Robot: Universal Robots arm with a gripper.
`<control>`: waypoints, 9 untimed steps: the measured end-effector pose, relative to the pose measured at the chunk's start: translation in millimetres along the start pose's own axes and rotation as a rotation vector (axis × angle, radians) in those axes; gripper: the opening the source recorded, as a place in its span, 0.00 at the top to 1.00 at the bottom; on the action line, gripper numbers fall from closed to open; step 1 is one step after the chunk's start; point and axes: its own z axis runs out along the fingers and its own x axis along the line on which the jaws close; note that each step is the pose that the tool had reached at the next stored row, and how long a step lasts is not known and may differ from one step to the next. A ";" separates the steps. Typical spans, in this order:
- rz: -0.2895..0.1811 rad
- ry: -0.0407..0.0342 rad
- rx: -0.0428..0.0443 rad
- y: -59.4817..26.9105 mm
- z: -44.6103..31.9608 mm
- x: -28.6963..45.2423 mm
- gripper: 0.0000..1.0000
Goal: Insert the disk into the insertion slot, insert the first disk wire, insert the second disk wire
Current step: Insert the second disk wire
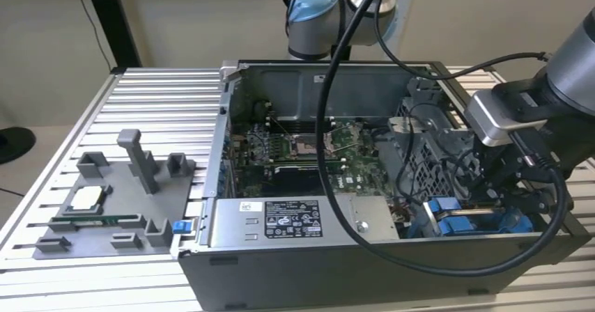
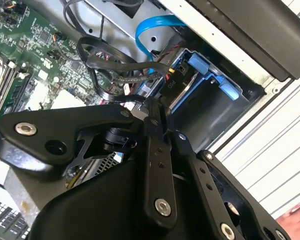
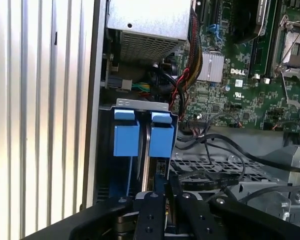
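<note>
In the insertion slot [image 3: 140, 145], disk mostly hidden, hand [image 3: 166, 197] clenched on wire

Soft, even room light falls on the ribbed bench [image 1: 149, 110], while the inside of the open computer case [image 1: 279, 82] sits in dull shadow. In the first wrist view the bench slats [image 3: 40, 100] glare nearly white. In both wrist views the black pincer [image 2: 152, 112] looks sharp and in focus.
</note>
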 end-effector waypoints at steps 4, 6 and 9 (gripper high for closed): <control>-0.001 0.0002 0.0059 -0.1 1.4 -0.5 1.00; -0.001 0.0005 0.0085 0.0 2.3 -0.6 1.00; 0.001 0.0010 0.0117 0.0 3.6 -0.6 1.00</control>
